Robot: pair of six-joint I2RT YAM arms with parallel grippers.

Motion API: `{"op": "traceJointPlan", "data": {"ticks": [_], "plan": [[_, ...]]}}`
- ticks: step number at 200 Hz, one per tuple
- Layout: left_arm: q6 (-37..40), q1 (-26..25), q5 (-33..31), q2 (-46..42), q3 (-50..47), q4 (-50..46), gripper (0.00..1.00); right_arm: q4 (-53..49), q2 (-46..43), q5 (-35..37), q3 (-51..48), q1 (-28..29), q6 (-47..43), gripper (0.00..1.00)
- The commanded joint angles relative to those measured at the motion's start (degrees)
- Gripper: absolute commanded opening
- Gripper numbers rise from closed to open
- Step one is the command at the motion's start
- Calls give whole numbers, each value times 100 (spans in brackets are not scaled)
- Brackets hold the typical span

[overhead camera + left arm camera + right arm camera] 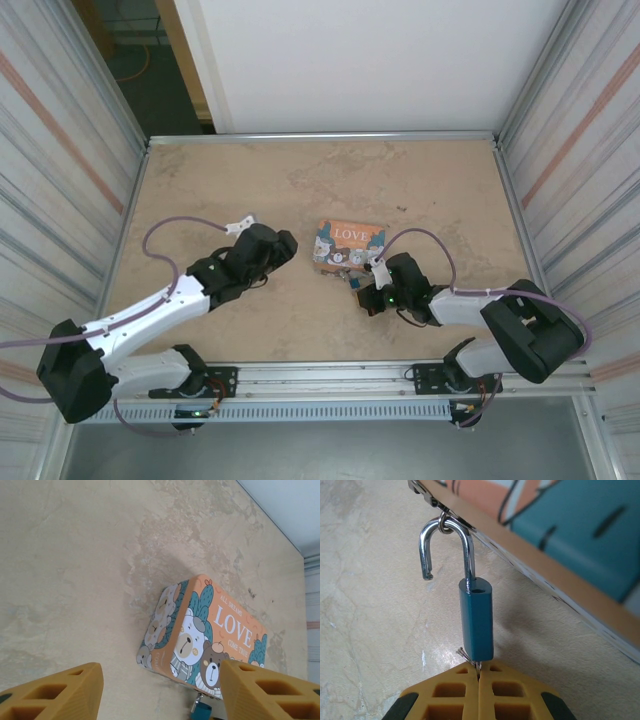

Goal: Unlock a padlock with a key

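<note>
Desk (300, 180): flat beige top with a mottled, stone-like pattern, matte, framed by a metal rim.

Tin (348, 245): rectangular box with rounded corners and a smooth printed lid showing orange ground, teal leaves, cartoon bears and the word "LOVE". It lies flat near mid-desk.

Padlock (476, 620): small blue-teal body, smooth, oval in section with rounded edges. The shackle (451, 540) is thin polished silver bent into a U.

Padlock place: at the tin's near edge, between the tin and the right hand (479, 672). In the left wrist view it peeps out at the tin's (215, 630) lower corner (202, 712).

Long axis: runs straight from the right hand toward the tin's (560, 525) side. The shackle end points at the tin, the base at the hand.

Shackle state: open. The long leg sits in the body, the short notched leg hangs free beside it, and an empty socket shows on the body's top. Its bend passes through a small silver ring on the tin's clasp.

Key (478, 665): only a sliver of silver shows at the padlock's base, the rest hidden.

Right hand: ribbed orange fingers (450, 690) pressed together, pinching that sliver.

Left hand (160, 695): orange fingers spread wide, holding nothing, left of the tin and apart from it (285, 243).
</note>
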Motion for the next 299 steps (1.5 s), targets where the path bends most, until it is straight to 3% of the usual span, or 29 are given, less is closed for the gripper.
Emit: {"op": "traceJointPlan", "data": {"ticks": [1,65,112,217,255,299], "plan": [[617,179,-13,-110,-34,-65,65,-153,17,224,72,-97,120,4],[1296,551,473,-143,-89,88,68,-486,-292,380,65,-136,111,19],[1811,863,1298,-128,-187,468,70,-902,-903,487,54,-243,140,31],[2258,1257,3183,1468,340,1397,74,-804,-1832,-76,61,-558,929,100],[2377,1364,3829,2314,745,1532,72,-646,-1684,-289,117,-584,1025,100],[2474,1390,4081,3027,1060,1484,67,-404,-1390,-413,244,-606,1030,100]]}}
